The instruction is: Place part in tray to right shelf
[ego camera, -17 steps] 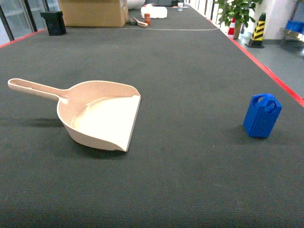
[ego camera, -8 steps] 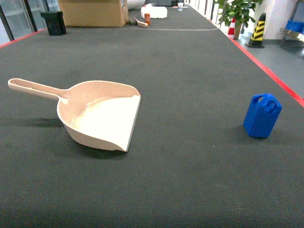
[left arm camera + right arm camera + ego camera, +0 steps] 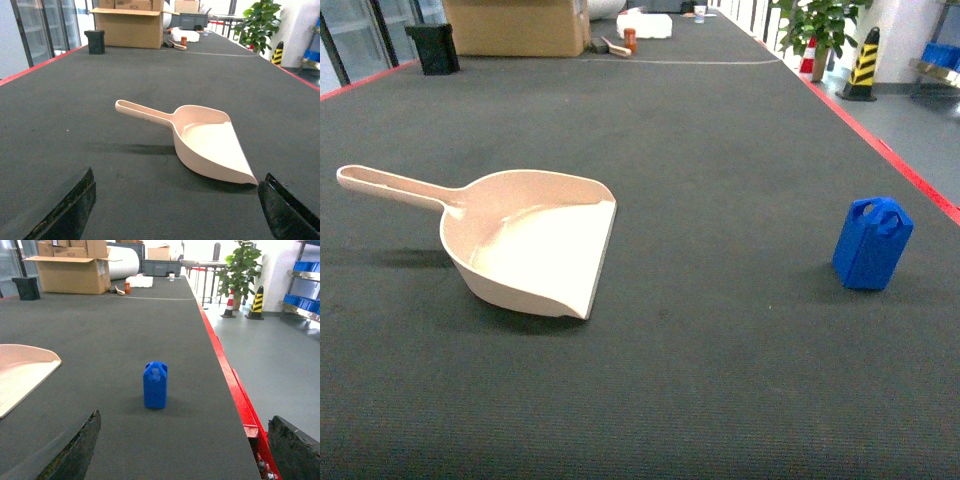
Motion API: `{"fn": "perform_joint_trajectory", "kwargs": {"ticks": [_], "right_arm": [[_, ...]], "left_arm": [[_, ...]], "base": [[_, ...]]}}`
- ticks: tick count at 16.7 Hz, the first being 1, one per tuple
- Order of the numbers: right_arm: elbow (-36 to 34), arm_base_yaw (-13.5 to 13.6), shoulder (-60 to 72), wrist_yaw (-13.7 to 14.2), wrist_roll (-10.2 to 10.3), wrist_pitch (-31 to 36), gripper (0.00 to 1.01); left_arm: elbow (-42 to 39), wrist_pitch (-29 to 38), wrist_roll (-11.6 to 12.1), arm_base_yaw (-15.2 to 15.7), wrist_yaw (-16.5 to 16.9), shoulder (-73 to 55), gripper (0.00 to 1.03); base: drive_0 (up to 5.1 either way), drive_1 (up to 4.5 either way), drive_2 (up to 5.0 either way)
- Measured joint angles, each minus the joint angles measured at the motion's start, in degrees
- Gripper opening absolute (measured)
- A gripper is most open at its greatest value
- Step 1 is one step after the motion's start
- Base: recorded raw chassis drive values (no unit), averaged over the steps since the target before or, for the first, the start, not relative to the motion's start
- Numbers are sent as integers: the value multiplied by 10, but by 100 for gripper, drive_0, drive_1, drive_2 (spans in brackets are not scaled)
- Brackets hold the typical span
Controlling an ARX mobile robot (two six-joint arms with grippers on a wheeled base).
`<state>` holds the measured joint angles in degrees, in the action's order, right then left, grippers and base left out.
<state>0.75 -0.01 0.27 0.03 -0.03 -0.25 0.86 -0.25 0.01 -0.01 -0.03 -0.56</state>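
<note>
Nothing has shifted since the earlier frames: the tray (image 3: 535, 240) and the part (image 3: 872, 243) sit exactly where they were on the dark desk (image 3: 720, 130). The tray lies left of centre, its handle pointing left and away and its flat lip facing right; the part stands upright, well apart to the right, near the desk's red edge (image 3: 910, 175). Bare mat lies between the two and in front of both. Past the red edge on the right, the floor drops away. The left hand (image 3: 175, 210) stands wide, its dark fingers (image 3: 67, 210) at the lower corners of its wrist view, with the tray ahead between them. The right hand (image 3: 185, 450) is likewise wide, the part ahead between its fingers (image 3: 75, 452). Neither hand shows in the head view. Blue crates (image 3: 302, 265) on a rack at far right are cut off.
</note>
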Motion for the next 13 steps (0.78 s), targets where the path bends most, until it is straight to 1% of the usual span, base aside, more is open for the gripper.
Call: {"fn": "perform_joint_trajectory", "kwargs": {"ticks": [13], "right_arm": [[0, 0, 0, 0, 0, 0, 98]], "left_arm": [[0, 0, 0, 0, 0, 0, 98]], "base": [[0, 0, 0]]}}
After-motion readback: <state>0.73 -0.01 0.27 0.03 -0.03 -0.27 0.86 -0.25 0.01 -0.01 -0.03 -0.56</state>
